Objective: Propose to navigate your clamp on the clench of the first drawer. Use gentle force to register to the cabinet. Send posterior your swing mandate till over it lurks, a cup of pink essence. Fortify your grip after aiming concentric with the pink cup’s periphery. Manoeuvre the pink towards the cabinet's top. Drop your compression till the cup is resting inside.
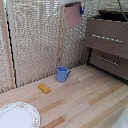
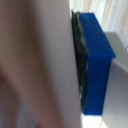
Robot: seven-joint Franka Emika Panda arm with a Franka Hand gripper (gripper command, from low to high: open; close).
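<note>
The pink cup (image 1: 73, 14) hangs high in the air, to the exterior view's left of the cabinet (image 1: 107, 50) and about level with the cabinet's top (image 1: 113, 13). My clamp (image 1: 71, 3) is shut on the cup from above and is mostly cut off by the frame edge. In the wrist view the pink cup's wall (image 2: 35, 60) fills the picture, with one blue finger pad (image 2: 94, 65) pressed against it. The first drawer (image 1: 100, 31) stands pulled out a little, and its clench (image 1: 106, 38) is a silvery bar.
A blue mug (image 1: 62, 74) stands on the wooden floor near the slatted screen (image 1: 35, 45). A yellow block (image 1: 44, 88) lies beside it, and a patterned white plate (image 1: 17, 116) sits at the front left. The lower drawer (image 1: 109, 62) is shut.
</note>
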